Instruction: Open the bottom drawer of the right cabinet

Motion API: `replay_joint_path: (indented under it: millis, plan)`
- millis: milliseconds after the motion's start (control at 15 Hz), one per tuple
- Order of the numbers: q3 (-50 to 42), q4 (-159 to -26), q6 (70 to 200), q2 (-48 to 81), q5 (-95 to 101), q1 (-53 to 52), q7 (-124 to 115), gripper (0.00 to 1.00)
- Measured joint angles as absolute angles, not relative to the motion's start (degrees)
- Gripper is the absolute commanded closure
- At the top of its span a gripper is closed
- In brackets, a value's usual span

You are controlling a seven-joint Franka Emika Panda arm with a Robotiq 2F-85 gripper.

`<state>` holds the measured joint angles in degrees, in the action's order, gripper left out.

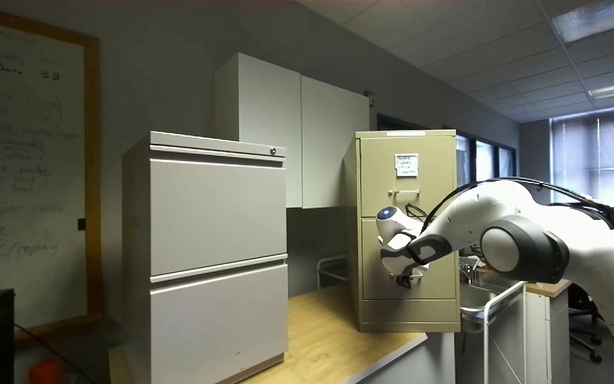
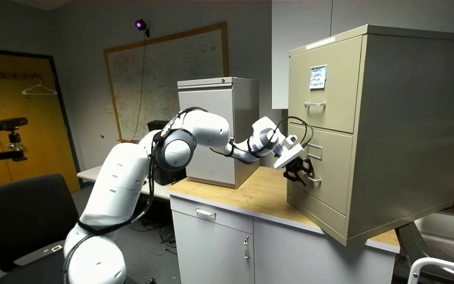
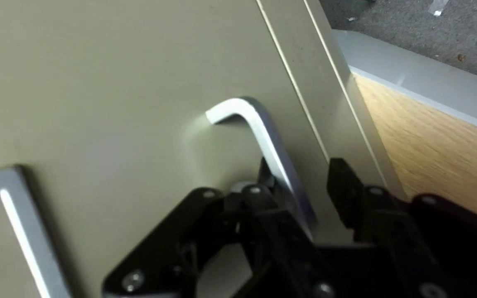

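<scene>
Bottom drawer [image 2: 331, 169]: closed, its tan-beige front flush with the right cabinet [image 2: 404, 130], under the upper drawer [image 2: 341, 94].
Right cabinet: tall, upright at the right end of the worktop [image 2: 250, 193] in both exterior views; its near lower corner juts past the worktop's edge.
Handle [image 3: 273, 151]: silver, bent at the end that shows; the hand [image 3: 302, 178] hides the other end in the wrist view.
Hand: closing, jaws partly shut, the handle's bar lying between them. One finger [image 3: 266, 178] is just beside the bar, on the side of the label holder [image 3: 31, 236]; whether they touch, I cannot tell. The other finger [image 3: 342, 190] stands apart from the bar, toward the drawer's lower seam.
Label holder: silver frame, left in the wrist view, partly out of view.
Arm [image 2: 110, 189]: white and dark grey, black cables [image 2: 151, 177] strapped along it; in an exterior view it reaches from the near left to the right cabinet, sloping down at its end.
Upper drawer: closed, bearing a handwritten paper sheet [image 2: 317, 77] and a silver pull [image 2: 315, 104].
Grey cabinet [image 1: 216, 208]: wider, drawers closed, left on the worktop, well apart from the right cabinet.
Wall cupboards [image 1: 333, 144]: white, doors closed, far side, in an exterior view, partly hidden by both cabinets.
Whiteboard [image 1: 24, 176]: wood-framed, written on, left in an exterior view.
Sink [image 2: 447, 240]: metal, right of the worktop.
Chair [image 2: 26, 213]: black, near left.
</scene>
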<state>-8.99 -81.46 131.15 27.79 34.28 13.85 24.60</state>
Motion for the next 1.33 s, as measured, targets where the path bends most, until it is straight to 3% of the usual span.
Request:
replay_joint_path:
  millis: [867,1333]
  plan:
    - [-9.1,-81.0,131.4,27.8,34.3,13.9,34.2,0.91]
    - [-9.3,-87.1,135.7,24.1,34.5,13.9,36.1,0.92]
